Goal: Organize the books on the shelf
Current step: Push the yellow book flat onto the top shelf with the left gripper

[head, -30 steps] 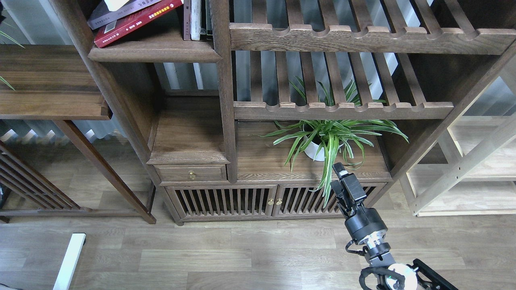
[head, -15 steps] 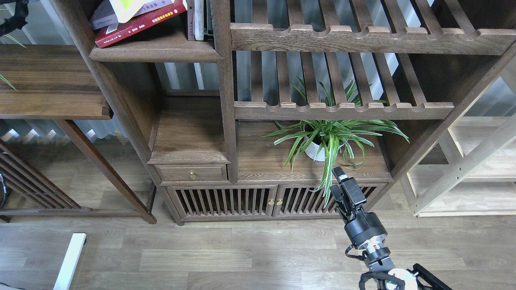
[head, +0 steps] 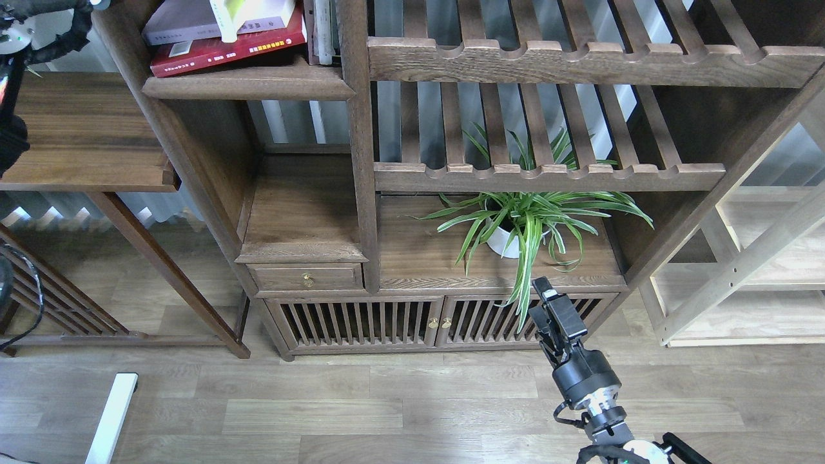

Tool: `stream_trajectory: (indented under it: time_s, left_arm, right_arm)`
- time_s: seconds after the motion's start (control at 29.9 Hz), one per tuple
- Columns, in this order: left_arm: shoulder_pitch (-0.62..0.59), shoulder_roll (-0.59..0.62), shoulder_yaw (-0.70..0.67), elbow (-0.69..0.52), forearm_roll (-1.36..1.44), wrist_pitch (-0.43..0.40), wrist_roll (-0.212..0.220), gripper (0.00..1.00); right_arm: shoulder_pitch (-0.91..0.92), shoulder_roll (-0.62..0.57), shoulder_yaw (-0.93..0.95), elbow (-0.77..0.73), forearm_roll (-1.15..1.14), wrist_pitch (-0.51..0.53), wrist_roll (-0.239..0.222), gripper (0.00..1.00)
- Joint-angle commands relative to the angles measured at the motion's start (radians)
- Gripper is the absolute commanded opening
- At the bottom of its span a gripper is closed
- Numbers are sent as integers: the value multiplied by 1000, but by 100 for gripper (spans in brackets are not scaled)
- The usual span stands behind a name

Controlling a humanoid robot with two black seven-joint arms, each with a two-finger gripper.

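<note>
Shelf, top left of the bookcase: 2 large books lying flat in a loose pile, long axes running roughly left-right, slightly tilted. Dark red book at the bottom, spine toward the near edge, yellow title at its right end. White-lavender book on top of it, toward the left. Yellow-green book hanging over them, cut off by the top of the view, its white face showing. To the right of the pile, a few thin books stand upright against the post; exact count unclear.

1 potted plant sits on the lower cabinet top, right of centre.

Right gripper: low and near, in front of the cabinet doors, just below the plant's hanging leaves. Seen dark and end-on; cannot tell how far open. Holds nothing visible.

Left arm: only thick parts at the far left edge; its gripper is out of view.
</note>
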Motion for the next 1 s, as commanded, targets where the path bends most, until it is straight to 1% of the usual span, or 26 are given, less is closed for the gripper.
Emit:
stream_trajectory:
  time_s: [0.0,0.07,0.1,0.2,0.23,0.3,0.37,0.5,0.77,0.97]
  left_arm:
    - [1,-3,7,-1,0,0,0,11]
    - [1,-1,14,-1,0,2,0,20]
    - [3,-1,19,-1,0,2,0,22]
    - [4,-3,19,-1,0,2,0,23]
    - [6,-3,19,-1,0,2,0,24]
    - [10,-3,22,-1,0,3,0,32]
    - [12,-1,24,-1,0,3,0,33]
    - [12,0,25,-1,0,3,0,43]
    - [4,3,21,-20,-3,3,0,43]
    - [15,25,13,-64,-5,0,0,44]
  right_arm:
    - [-9,-2,0,0,0,0,0,99]
    - [-9,-2,1,0,0,0,0,99]
    - [-9,-2,1,0,0,0,0,99]
    - [-11,-2,0,0,0,0,0,99]
    - [-11,-2,0,0,0,0,0,99]
    - [-15,-2,0,0,0,0,0,99]
    - [-18,-2,0,0,0,0,0,99]
    - [-23,-2,1,0,0,0,0,99]
    - [-21,-2,3,-5,1,0,-2,99]
    - [-9,0,12,-25,23,0,-2,99]
